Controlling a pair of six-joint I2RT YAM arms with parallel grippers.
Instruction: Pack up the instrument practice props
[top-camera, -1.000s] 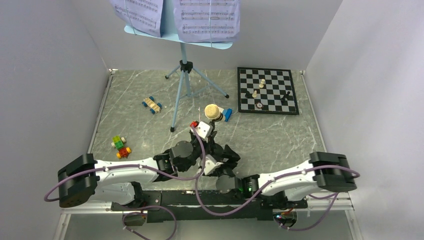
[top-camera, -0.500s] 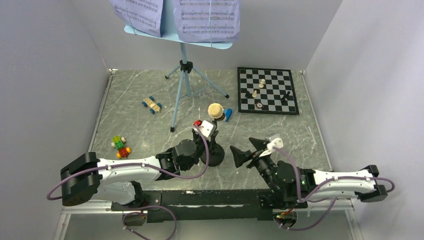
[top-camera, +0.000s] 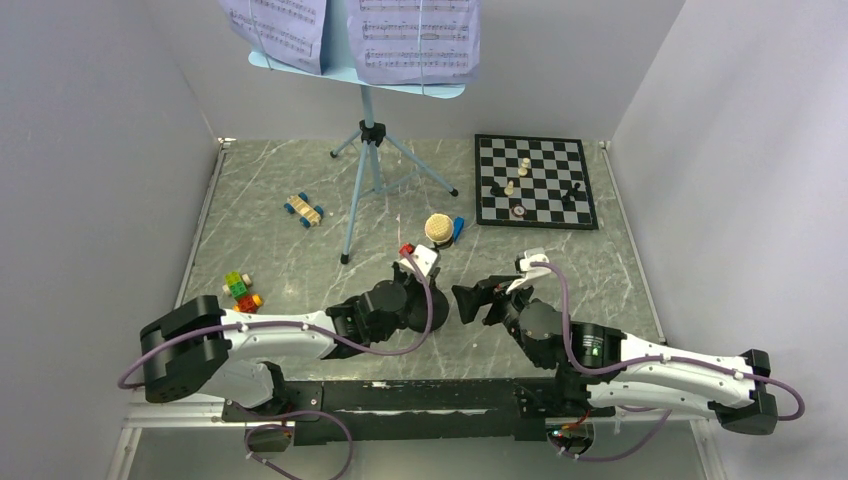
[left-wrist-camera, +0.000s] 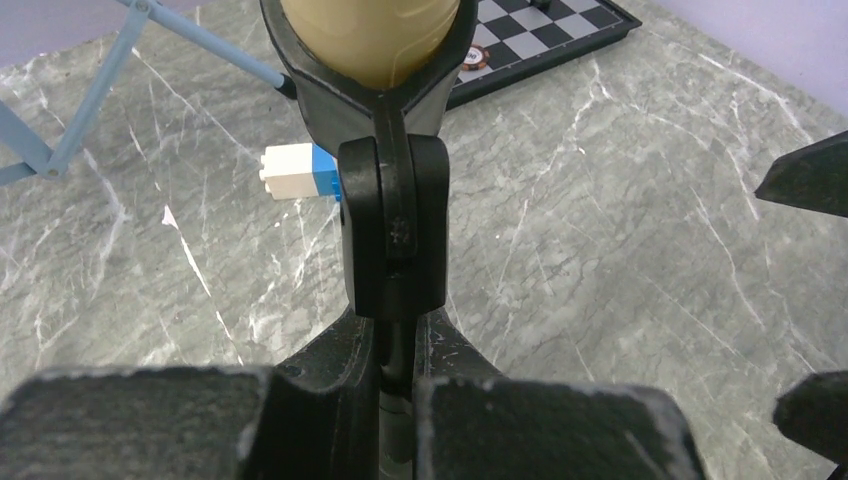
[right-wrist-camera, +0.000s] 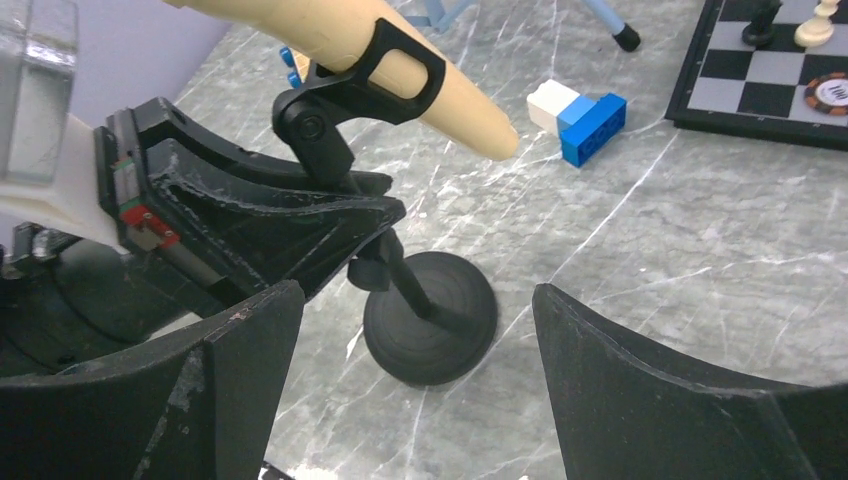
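The tan microphone (top-camera: 436, 228) sits in the clip of the short black mic stand (left-wrist-camera: 392, 230). My left gripper (left-wrist-camera: 400, 350) is shut on the stand's thin pole just below the clip. The stand's round base (right-wrist-camera: 430, 318) rests on the marble table. My right gripper (right-wrist-camera: 418, 292) is open and empty, its jaws on either side of the base and a little short of it; it is just right of the stand in the top view (top-camera: 470, 300). The light-blue music stand (top-camera: 366, 100) stands at the back with lavender sheet-music pages (top-camera: 420, 40) on it.
A chessboard (top-camera: 535, 180) with pieces lies at the back right. A blue-and-white block (right-wrist-camera: 580, 115) lies just beyond the microphone. A toy car (top-camera: 303, 209) and coloured blocks (top-camera: 240, 292) are on the left. Grey walls close in three sides.
My right arm has drawn back to the right from beside the left gripper and risen, its open gripper now facing the mic stand. My left gripper and the microphone moved down slightly.
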